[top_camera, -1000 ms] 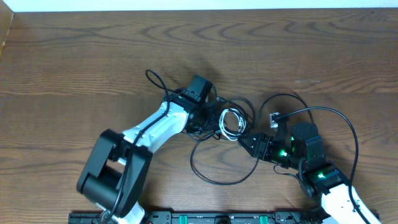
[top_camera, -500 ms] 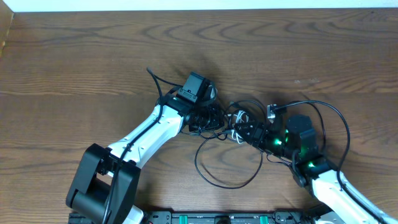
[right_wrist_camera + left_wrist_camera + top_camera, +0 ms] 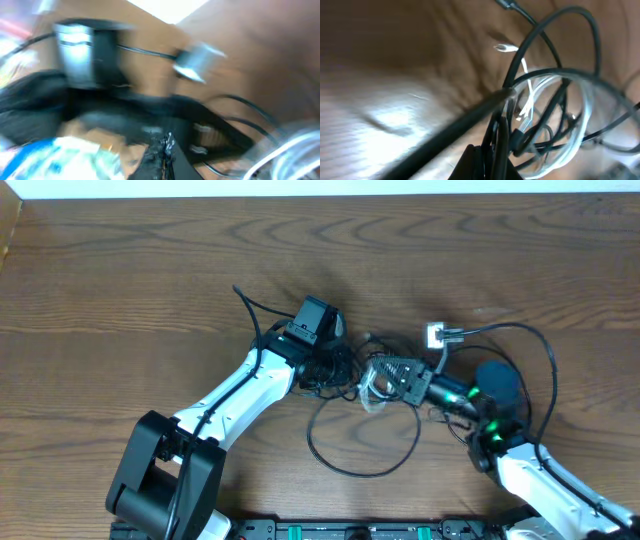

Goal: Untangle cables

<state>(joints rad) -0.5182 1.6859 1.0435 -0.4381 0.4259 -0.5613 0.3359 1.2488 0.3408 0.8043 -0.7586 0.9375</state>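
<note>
From the lower left of the overhead frame the left arm (image 3: 240, 395) reaches to the centre, its jaws closed on strands of the black cables (image 3: 355, 474) where they knot. One black tail pokes toward the upper left, and a loose black loop lies on the surface (image 3: 120, 270) below the knot. Just right of centre is the coiled white cable (image 3: 374, 377), with the right arm (image 3: 500, 450) and its closed jaws at it; a grip cannot be told. The right arm's wrist camera is above, and a black arc sweeps right.
</note>
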